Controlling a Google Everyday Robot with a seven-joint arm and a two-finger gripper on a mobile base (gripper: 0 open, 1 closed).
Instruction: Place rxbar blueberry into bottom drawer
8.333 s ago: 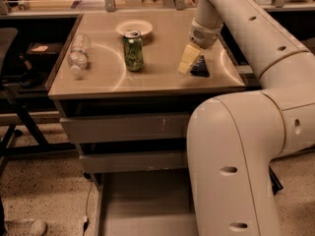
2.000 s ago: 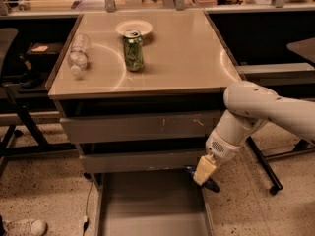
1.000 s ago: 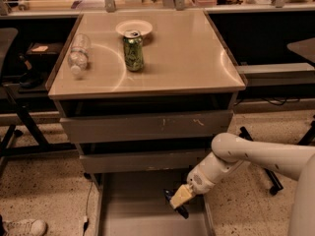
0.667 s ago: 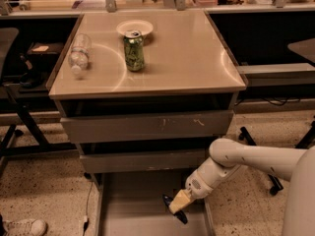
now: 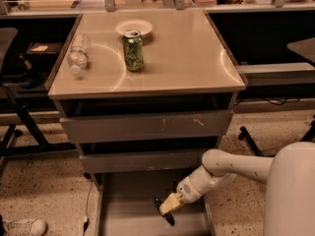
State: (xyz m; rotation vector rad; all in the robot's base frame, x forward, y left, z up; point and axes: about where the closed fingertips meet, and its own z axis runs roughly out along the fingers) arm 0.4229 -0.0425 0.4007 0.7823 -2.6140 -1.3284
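Observation:
The bottom drawer is pulled out, showing its wide grey floor. My gripper reaches in from the right, low over the right part of the drawer floor. It is shut on the rxbar blueberry, a small dark bar that sticks out below and to the left of the cream fingers. The bar hangs tilted, its lower end close to the drawer floor; I cannot tell whether it touches.
A green can, a white plate and a lying plastic bottle are on the cabinet top. Two shallower drawers stand slightly open above the bottom one. My arm's large white body fills the lower right.
My gripper has moved down and a little to the left with the bar, deeper into the open bottom drawer. Nothing on the cabinet top has moved.

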